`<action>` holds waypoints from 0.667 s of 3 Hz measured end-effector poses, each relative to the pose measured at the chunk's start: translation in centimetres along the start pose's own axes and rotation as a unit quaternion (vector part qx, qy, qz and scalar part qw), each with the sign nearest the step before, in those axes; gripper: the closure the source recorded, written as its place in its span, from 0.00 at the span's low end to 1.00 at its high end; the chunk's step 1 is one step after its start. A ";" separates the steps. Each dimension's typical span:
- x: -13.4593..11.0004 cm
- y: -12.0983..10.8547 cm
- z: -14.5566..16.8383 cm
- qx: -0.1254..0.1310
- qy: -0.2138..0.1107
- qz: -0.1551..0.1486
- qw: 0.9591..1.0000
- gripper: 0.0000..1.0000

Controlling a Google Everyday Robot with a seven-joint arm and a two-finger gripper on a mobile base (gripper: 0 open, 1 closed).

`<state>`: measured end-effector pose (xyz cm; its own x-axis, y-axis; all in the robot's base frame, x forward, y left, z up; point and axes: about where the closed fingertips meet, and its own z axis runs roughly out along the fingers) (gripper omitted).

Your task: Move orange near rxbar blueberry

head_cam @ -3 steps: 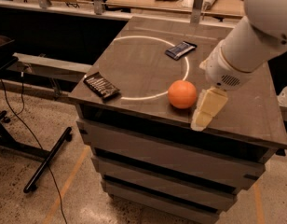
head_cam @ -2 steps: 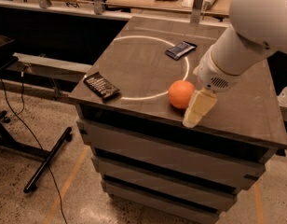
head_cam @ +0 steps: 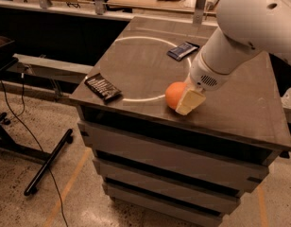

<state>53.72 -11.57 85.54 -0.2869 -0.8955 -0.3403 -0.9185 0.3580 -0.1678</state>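
Observation:
The orange (head_cam: 174,94) sits on the dark table top (head_cam: 136,65) near its front edge, on the white ring line. My gripper (head_cam: 189,102) hangs from the big white arm right beside the orange, its pale finger (head_cam: 191,101) against the fruit's right side. The rxbar blueberry (head_cam: 183,50), a dark blue wrapped bar, lies farther back on the table, well apart from the orange.
A black-brown wrapped bar with white lettering (head_cam: 103,86) lies at the table's front left corner. The table stands on stacked drawers. A black stand leg and cable (head_cam: 46,162) lie on the floor at the left. Desks stand behind.
The arm has swung left and the gripper has moved from right of the orange to right up against its right side. The orange has shifted slightly to the left.

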 end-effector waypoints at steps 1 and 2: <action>-0.9 -0.3 0.1 -0.009 -0.009 0.014 1.000 0.70; -2.2 -2.9 -1.4 0.006 -0.032 0.023 0.999 0.99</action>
<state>56.61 -11.01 88.03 -0.3097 -0.8595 -0.4067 -0.9013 0.4016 -0.1624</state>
